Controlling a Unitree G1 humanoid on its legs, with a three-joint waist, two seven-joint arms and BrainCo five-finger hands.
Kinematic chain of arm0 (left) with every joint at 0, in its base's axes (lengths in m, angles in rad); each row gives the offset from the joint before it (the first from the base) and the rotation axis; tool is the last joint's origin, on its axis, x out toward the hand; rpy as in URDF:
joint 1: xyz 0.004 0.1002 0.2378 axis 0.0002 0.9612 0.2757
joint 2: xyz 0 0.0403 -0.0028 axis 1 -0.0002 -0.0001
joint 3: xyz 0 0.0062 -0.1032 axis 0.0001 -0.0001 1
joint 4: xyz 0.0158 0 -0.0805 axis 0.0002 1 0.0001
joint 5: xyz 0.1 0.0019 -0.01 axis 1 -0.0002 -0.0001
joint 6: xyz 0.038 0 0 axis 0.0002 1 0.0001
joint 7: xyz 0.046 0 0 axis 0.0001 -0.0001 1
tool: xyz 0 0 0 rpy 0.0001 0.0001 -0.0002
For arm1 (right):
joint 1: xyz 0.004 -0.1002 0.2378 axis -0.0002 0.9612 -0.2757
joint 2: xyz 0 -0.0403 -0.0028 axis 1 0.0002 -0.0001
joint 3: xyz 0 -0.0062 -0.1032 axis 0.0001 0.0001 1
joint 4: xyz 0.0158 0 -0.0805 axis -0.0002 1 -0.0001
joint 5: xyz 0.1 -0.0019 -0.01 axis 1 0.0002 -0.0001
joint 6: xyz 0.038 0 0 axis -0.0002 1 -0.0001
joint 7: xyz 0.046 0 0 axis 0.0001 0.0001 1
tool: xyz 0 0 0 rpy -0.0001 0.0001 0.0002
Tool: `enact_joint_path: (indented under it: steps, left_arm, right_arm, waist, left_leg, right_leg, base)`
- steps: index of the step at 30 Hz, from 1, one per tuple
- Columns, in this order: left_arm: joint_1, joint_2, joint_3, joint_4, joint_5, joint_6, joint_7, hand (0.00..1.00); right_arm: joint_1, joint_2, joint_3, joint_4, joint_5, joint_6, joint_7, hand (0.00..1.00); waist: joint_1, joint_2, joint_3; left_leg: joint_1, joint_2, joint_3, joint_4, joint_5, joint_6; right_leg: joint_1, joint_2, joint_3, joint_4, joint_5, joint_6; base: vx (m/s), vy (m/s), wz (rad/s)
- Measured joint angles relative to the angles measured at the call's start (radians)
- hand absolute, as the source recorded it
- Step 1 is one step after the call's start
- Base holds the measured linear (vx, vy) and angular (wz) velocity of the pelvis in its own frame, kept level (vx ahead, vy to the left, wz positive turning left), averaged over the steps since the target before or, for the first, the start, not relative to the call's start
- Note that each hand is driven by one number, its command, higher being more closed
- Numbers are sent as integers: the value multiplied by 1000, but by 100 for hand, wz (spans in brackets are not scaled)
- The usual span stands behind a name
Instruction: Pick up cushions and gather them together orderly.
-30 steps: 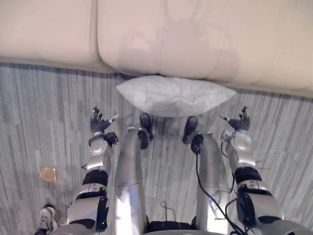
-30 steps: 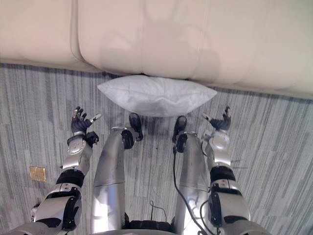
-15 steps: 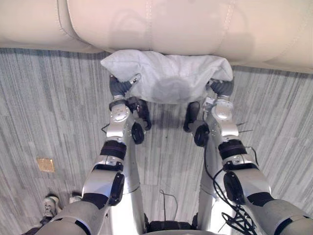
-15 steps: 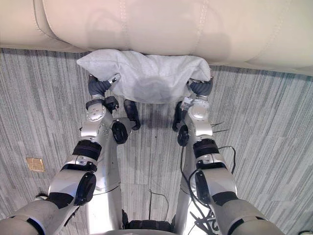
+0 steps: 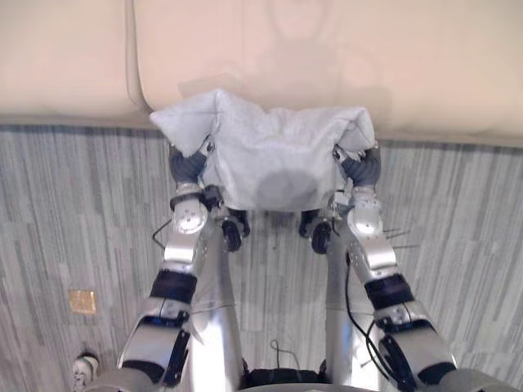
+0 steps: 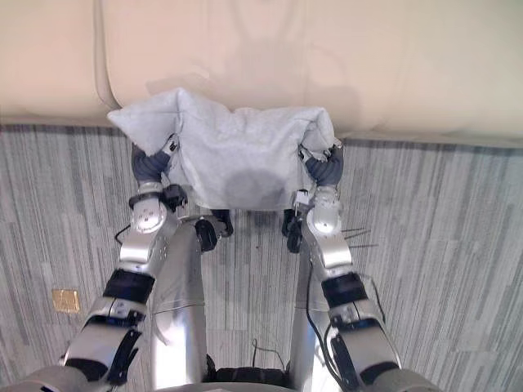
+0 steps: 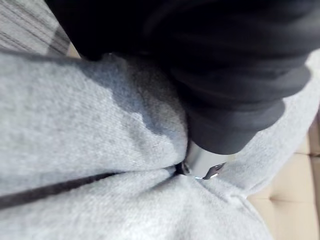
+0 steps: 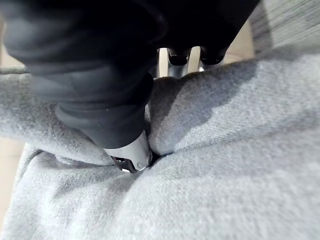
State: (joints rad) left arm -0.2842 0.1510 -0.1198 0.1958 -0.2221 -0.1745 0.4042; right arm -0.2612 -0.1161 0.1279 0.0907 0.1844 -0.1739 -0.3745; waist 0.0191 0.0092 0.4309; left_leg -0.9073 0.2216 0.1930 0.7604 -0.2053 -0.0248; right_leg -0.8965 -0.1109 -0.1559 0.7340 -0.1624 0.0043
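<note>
Right now the grey cushion sits in the upper middle of the head views, held between both hands and stretched across from one to the other. Its top edge overlaps the lower front of the beige sofa, which runs along the whole top of the frame; whether cloth and sofa touch there I cannot tell. The cushion's lower edge hangs over the striped grey floor, with a darker patch of shade at its middle.

The left hand grips the cushion's left end, just below the corner that sticks out toward the upper left. In the left wrist view its thumb is dug into a deep fold of the grey cloth, with fabric bunched up on both sides of it and the sofa's beige showing at the frame's lower right.

The right hand grips the right end at about the same height. In the right wrist view its thumb presses into a crease of the cushion, and its fingers reach over the cloth near the top of the frame, so the cloth is pinched between them.

A small tan square lies on the floor at the lower left, and a light shoe shows below it
</note>
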Motion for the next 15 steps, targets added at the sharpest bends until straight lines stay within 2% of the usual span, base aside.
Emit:
enact_joint_path:
  steps: [2,4,7,10,15]
  left_arm:
    - [125,-25,-24,-65,2,-8,-33,100]
    - [216,-35,-37,-106,14,-13,-50,100]
    - [303,-40,-39,-111,25,-20,-83,100]
    - [357,-22,-38,-111,44,-22,-107,100]
    - [409,-7,-38,-112,48,-23,-122,100]
  right_arm:
    - [138,-4,0,-97,-27,-14,30,100]
    - [233,-7,0,-151,-38,-21,54,100]
    - [314,-8,1,-157,-39,-26,99,100]
    - [335,-10,4,-118,-39,-26,138,100]
    - [317,-12,11,-36,-38,-17,169,100]
  waist:
    - [-1,0,-14]
    - [-2,1,-73]
    - [-1,1,-129]
    - [-2,1,-156]
    - [-2,3,-177]
  left_leg:
    - [162,-14,2,-72,19,-1]
    - [236,-23,5,-123,19,-2]
    - [364,-45,9,-217,33,-2]
    - [477,-83,10,-339,79,-6]
    - [592,-91,22,-430,95,-10]
  right_leg:
    - [170,0,-15,-78,16,12]
    - [249,0,-26,-133,17,13]
    - [378,0,-35,-224,24,19]
    - [474,-7,-32,-317,45,27]
    - [588,16,-12,-428,81,25]
  base:
    - [188,-8,11]
    - [247,5,13]
    - [216,8,11]
    - [237,3,8]
    - [151,3,-13]
